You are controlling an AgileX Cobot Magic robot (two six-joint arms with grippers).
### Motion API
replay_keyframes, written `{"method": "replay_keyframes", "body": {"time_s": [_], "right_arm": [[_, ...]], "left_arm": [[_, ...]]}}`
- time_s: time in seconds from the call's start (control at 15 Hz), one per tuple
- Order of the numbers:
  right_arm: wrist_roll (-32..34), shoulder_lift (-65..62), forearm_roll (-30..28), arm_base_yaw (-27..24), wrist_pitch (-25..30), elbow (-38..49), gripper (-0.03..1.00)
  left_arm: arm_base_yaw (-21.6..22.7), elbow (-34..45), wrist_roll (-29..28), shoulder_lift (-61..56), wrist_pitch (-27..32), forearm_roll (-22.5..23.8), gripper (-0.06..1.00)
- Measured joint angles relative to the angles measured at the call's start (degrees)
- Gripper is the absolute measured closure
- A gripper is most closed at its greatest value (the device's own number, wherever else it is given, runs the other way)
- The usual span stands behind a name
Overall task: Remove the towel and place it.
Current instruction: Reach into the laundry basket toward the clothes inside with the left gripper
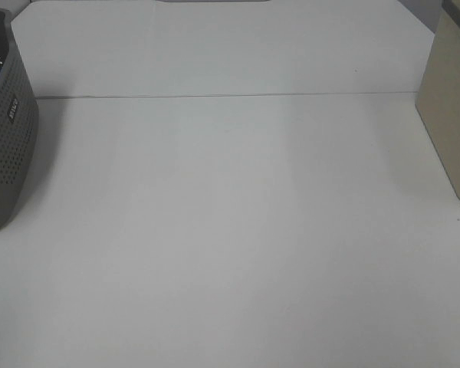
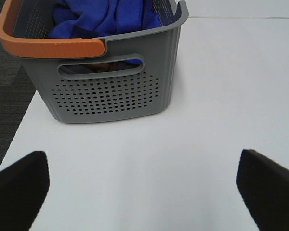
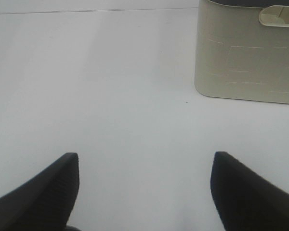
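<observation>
Both your grippers are spread wide and grip nothing; the towel is in the basket.

Your left gripper shows its two dark fingers released and far apart, with only the white table between them. Just ahead of it stands the grey perforated plastic basket, its smooth orange handle lying along the near rim. The royal-blue plush towel sits bunched inside that basket, below the rim. Your right gripper is likewise released, its fingers apart over plain tabletop, and the beige box-shaped container stands ahead of it and off to one side. From the high camera, the basket sits at the table's left edge and the beige container at its right edge, well apart.
</observation>
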Motion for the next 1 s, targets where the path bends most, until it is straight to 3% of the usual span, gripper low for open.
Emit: {"method": "replay_keyframes", "body": {"time_s": [1.0], "right_arm": [[0.0,0.0,0.0,0.0,0.0,0.0,0.23]], "left_arm": [[0.0,0.0,0.0,0.0,0.0,0.0,-0.04]]}}
